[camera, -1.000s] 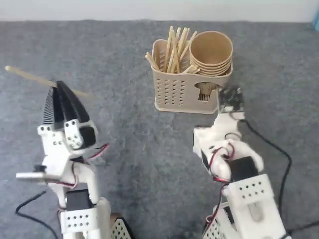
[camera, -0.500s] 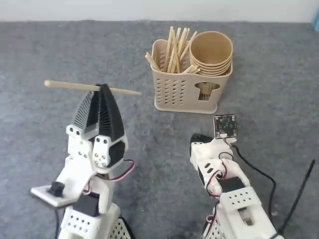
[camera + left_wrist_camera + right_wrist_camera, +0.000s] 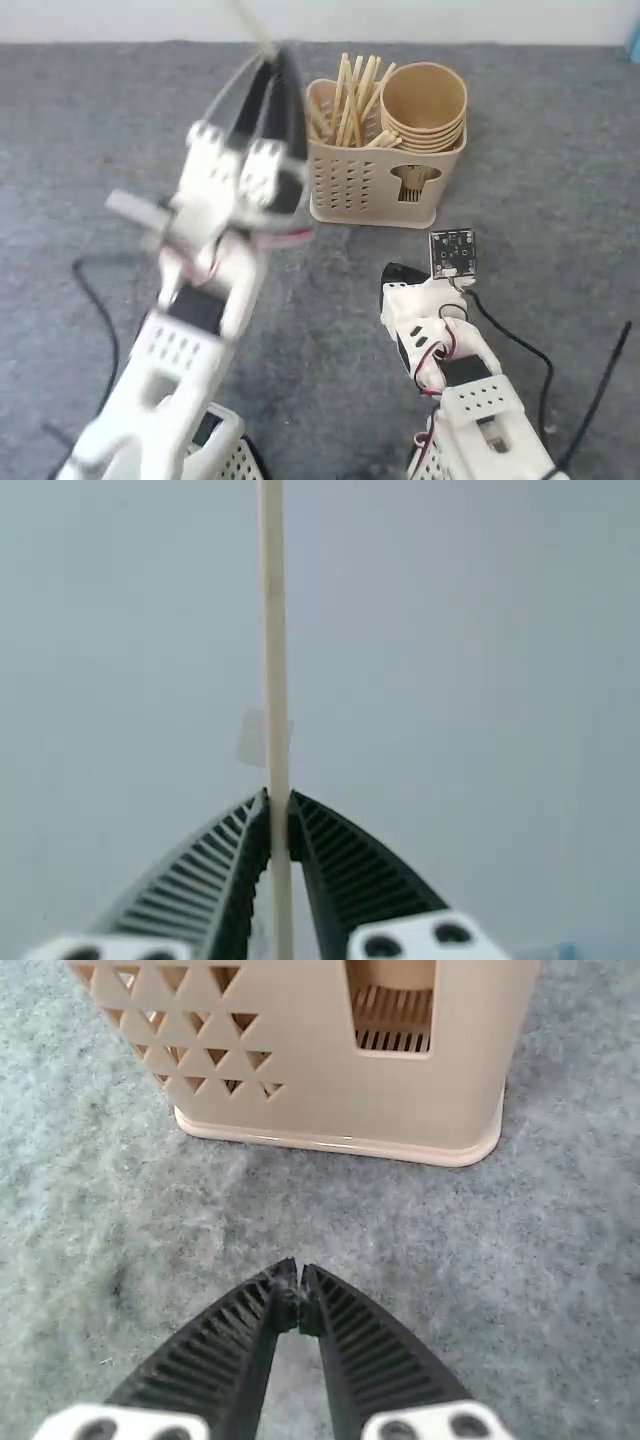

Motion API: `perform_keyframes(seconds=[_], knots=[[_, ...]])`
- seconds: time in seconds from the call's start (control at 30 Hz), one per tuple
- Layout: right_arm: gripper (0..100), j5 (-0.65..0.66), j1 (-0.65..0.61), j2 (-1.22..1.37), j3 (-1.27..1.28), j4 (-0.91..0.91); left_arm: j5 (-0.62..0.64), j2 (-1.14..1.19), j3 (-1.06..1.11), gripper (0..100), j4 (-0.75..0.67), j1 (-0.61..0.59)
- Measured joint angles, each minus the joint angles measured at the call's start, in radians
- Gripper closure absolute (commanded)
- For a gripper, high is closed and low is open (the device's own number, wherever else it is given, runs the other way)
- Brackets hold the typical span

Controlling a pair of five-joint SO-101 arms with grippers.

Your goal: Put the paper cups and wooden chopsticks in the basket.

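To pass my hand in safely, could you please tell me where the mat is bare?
The grey mat is bare right of the beige slotted plastic basket and at the far left. Crowded: beside the basket's left wall, where the left gripper holds a wooden chopstick.

White arms (image 3: 165,350); black ribbed jaws; red and black cables (image 3: 436,345).

No lettering, label or number is legible; any print on the circuit board (image 3: 452,253) near the basket (image 3: 350,185) is too small.
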Motion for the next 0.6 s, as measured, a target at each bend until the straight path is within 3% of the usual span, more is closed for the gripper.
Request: perform_keyframes(seconds=[0.27,0.6], knots=[[98.3,0.0,0.0,0.0,0.0,-0.009,0.0,0.486,-0.233,98,0.0,0.0],[98.3,0.0,0.0,0.0,0.0,-0.009,-0.003,0.559,-0.252,81,0.012,-0.071]])
